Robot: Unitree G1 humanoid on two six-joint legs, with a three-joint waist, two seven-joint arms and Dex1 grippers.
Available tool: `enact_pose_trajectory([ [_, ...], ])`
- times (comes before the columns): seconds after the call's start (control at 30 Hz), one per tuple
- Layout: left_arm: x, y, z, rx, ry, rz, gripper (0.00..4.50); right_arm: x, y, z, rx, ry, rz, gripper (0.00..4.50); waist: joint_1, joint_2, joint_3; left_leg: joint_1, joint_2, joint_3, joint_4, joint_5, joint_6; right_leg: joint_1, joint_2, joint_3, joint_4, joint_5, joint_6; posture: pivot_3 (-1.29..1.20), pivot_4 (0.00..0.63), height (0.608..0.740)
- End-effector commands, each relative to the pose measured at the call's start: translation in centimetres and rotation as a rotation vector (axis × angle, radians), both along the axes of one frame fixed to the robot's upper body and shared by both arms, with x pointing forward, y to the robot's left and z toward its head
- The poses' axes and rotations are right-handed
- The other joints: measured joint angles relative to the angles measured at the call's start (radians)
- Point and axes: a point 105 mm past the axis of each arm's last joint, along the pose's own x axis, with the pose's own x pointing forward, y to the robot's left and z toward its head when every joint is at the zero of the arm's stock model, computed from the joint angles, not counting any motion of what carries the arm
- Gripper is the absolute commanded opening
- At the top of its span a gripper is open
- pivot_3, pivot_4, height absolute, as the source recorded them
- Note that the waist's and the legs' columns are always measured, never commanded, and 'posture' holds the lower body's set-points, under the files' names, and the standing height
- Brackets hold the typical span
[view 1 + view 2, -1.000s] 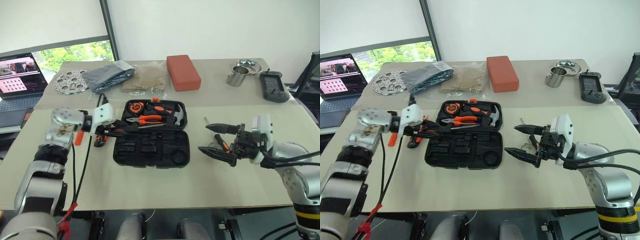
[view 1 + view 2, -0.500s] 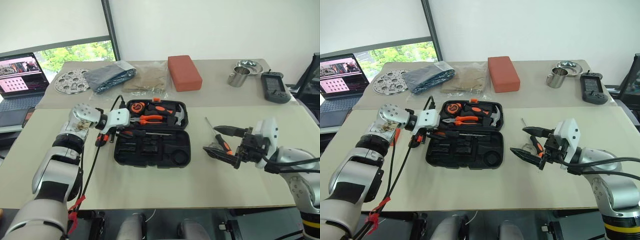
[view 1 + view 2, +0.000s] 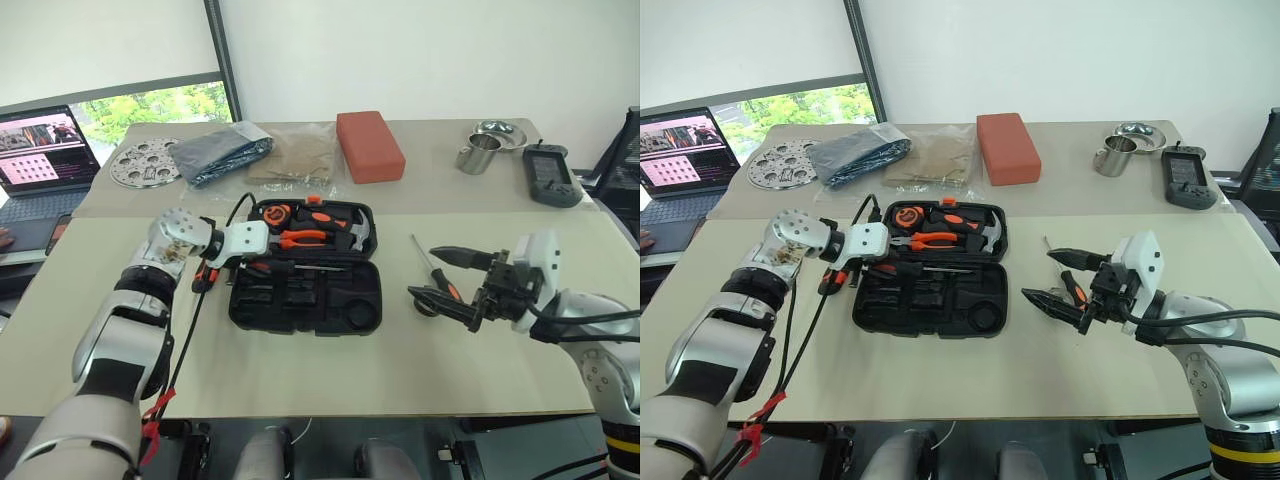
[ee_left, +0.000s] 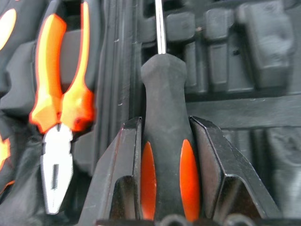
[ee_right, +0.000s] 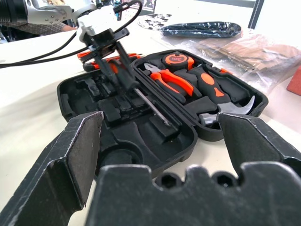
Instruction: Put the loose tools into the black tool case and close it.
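**Left gripper holds a screwdriver over the open case**

The left gripper (image 4: 164, 141) pinches the black-and-orange handle of a screwdriver (image 4: 165, 155), its shaft lying across the open tool case (image 3: 300, 300) along the hinge. Pliers (image 4: 59, 113) sit in their slot just beside it. The right gripper (image 3: 1065, 280) hangs with fingers spread wide, well right of the case; another screwdriver (image 3: 432, 268) lies on the table (image 3: 300, 380) beneath it.

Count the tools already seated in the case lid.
3: tape measure at the lid's left end, pliers beside it, hammer at the right. The left gripper overlaps the lid's left edge, so something small may be hidden.
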Motion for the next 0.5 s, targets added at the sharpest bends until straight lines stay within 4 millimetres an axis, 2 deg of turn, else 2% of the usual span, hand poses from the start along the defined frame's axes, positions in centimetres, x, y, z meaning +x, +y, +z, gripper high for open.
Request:
enact_pose_trajectory([
  [0.03, 0.6, -0.2, 1.0, -0.001, -0.046, 0.011, 1.09, -0.5, 0.4, 1.3, -0.001, -0.046, 0.024, 4.50, 0.000, 0.000, 0.000, 0.000, 0.000, 0.000, 0.000, 0.000, 0.000, 0.000, 0.000, 0.000, 0.001, 0.000, 0.000, 0.00, 0.150, 0.740],
  [0.17, 0.6, -0.3, 1.1, -0.003, -0.047, 0.002, 1.09, -0.6, 0.5, 1.2, 0.000, -0.045, 0.023, 4.50, 0.000, 0.000, 0.000, 0.001, 0.000, -0.001, 0.001, 0.000, 0.000, 0.000, 0.000, 0.001, 0.002, 0.000, 0.000, 0.00, 0.150, 0.740],
  [0.23, 0.7, -0.4, 1.3, -0.008, -0.054, 0.003, 2.09, -0.6, 0.5, 1.2, 0.002, -0.043, 0.024, 4.50, 0.000, 0.000, 0.000, 0.001, 0.000, -0.001, 0.001, 0.000, 0.000, 0.000, 0.000, 0.001, 0.003, 0.000, 0.000, 0.00, 0.150, 0.740],
  [0.3, 0.8, -0.3, 1.6, -0.005, -0.083, 0.004, 2.64, -0.6, 0.5, 1.1, 0.003, -0.041, 0.025, 4.50, 0.000, 0.000, 0.000, 0.001, 0.000, -0.002, 0.001, 0.000, 0.000, 0.000, 0.000, 0.001, 0.003, 0.000, 0.000, 0.00, 0.150, 0.740],
  [0.43, 1.0, 0.1, 2.8, 0.088, -0.217, -0.057, 4.08, -0.6, 0.5, 1.0, 0.002, -0.038, 0.024, 4.50, 0.001, 0.000, 0.000, 0.000, -0.001, -0.002, 0.001, 0.001, -0.001, 0.000, 0.000, 0.001, 0.003, 0.000, 0.000, 0.00, 0.150, 0.740],
  [0.47, 0.9, -0.2, 3.8, 0.080, -0.252, -0.079, 4.31, -0.7, 0.5, 1.0, 0.003, -0.038, 0.025, 4.50, 0.001, 0.000, 0.000, 0.000, -0.001, -0.002, 0.001, 0.001, -0.001, 0.000, 0.000, 0.001, 0.003, 0.000, 0.000, 0.00, 0.150, 0.740],
  [0.5, 0.9, -0.5, 4.8, 0.068, -0.284, -0.095, 4.31, -0.7, 0.5, 1.0, 0.003, -0.037, 0.026, 4.50, 0.001, 0.000, 0.000, 0.000, -0.001, -0.002, 0.001, 0.000, -0.001, 0.000, 0.000, 0.001, 0.003, 0.000, 0.000, 0.00, 0.150, 0.740],
])
